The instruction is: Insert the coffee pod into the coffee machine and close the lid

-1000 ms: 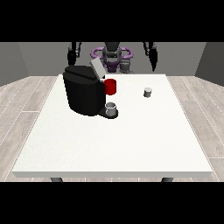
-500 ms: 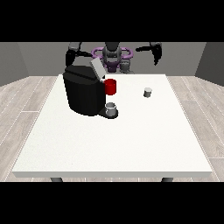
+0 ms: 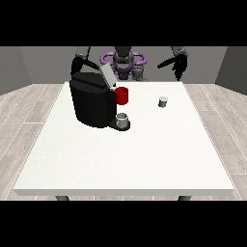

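Fingers of the hand at the view's right (image 3: 177,64) hang downward and look relaxed, not curled around anything; this hand holds nothing. It is raised above the far right edge of the white table (image 3: 125,159), with the arm bent at the elbow and coming in from the shoulder. The coffee pod (image 3: 163,102) stands lower in the view and a little to the left of this hand, well apart from it, upright on the table.

The pod is a small grey cylinder, and I judge it light and stiff, with smooth sides that may slip between fingers. Because it is so small, it could tip over if one finger touches it first. The best hold, in my opinion, is a pinch across its round side wall, thumb on one side and fingers on the other, coming from above.

The hand at the view's left (image 3: 76,64) is mostly visible above the black coffee machine (image 3: 94,102), only its fingertips hidden, so I cannot tell how they lie. Its arm comes down from the shoulder toward the back of the machine.

The machine's grey lid (image 3: 107,76) stands tilted up, so the machine looks open. A red part (image 3: 122,95) shows at its front, and a grey cup (image 3: 123,120) sits on the machine's base below. The pod is to the right of the machine, not touching it.
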Controlling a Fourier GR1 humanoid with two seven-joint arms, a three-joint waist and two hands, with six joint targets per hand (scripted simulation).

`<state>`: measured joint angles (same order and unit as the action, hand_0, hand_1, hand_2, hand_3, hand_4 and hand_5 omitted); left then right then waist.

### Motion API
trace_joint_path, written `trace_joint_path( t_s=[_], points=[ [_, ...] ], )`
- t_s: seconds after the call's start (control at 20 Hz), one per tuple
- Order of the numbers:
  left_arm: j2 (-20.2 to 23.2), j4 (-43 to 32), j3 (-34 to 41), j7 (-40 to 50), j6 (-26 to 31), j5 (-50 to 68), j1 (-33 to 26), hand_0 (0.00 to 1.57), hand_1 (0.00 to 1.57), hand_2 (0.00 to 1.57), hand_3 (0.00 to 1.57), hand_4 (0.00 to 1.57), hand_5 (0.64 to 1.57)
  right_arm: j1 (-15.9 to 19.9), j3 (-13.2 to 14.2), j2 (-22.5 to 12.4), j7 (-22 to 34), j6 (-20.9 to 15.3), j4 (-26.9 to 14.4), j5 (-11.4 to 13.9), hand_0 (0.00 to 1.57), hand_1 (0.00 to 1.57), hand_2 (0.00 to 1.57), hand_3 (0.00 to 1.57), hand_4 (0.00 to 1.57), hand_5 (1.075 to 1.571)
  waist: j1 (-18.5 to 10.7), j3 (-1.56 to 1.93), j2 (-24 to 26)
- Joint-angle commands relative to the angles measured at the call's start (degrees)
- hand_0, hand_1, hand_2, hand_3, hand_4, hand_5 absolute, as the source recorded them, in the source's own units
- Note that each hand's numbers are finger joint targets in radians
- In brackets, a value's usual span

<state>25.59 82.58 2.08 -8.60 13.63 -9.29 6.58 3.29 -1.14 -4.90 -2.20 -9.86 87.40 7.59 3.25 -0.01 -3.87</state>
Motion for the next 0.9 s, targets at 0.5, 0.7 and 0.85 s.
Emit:
trace_joint_path(
  t_s=[0.5,0.7,0.85],
  points=[
    [5.8,-19.9,0.1,-4.1,0.9,-11.5,12.4,0.0,0.0,0.0,0.0,0.0,1.571,7.3,-3.5,3.8,4.6,-1.0,-0.6,2.3,0.0,0.0,0.0,0.0,0.0,1.571,4.9,-0.04,-9.8],
    [3.1,-25.1,-1.2,-2.6,-2.9,-16.0,14.2,0.0,0.0,0.0,0.0,0.0,1.571,5.4,-3.1,3.4,1.7,1.3,-2.1,0.6,0.0,0.0,0.0,0.0,0.0,1.571,6.4,-0.01,-8.5],
    [2.6,-24.7,-2.7,-1.4,-1.1,-18.1,16.9,0.0,0.0,0.29,0.0,0.0,1.571,9.0,0.8,2.8,-1.1,0.1,-10.0,0.2,0.0,0.0,0.0,0.0,0.0,1.571,2.8,0.02,-8.5]
  ],
)
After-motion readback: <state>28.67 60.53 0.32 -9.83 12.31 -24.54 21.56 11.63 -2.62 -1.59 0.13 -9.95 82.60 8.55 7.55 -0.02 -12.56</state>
